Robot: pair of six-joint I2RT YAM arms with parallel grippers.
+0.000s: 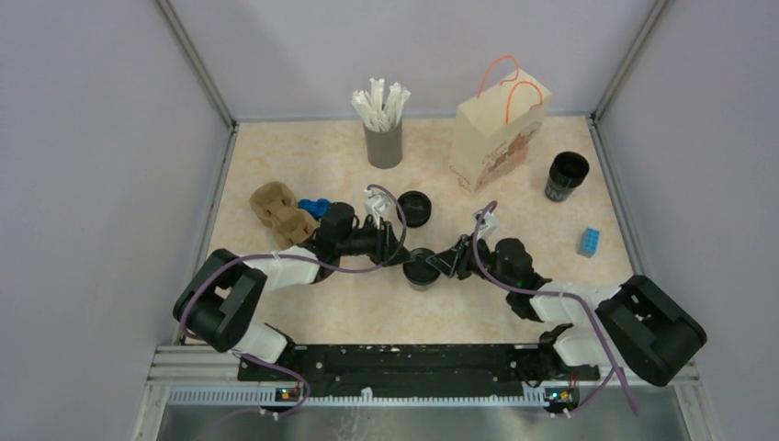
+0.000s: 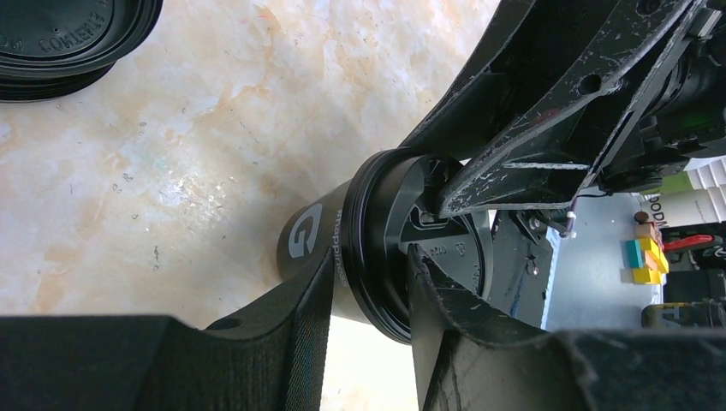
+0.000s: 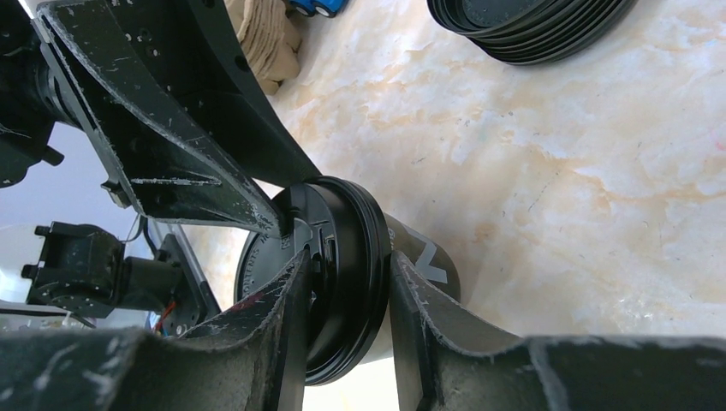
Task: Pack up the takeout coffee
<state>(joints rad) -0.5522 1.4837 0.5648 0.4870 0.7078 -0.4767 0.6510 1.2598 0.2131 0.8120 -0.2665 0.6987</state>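
Marbled worktop (image 1: 367,308) carries our lidded cup (image 1: 422,269) upright near its middle, where we see left tool (image 2: 370,253) and right tool (image 3: 349,254) each clamped narrowly across the cup's rim.

The lidded black cup (image 2: 301,248) bears on its side a large pale letter "G", and beside it a line of small print that cannot be read. On the stack of black lids (image 2: 51,43), raised letters read about "CONTEN".
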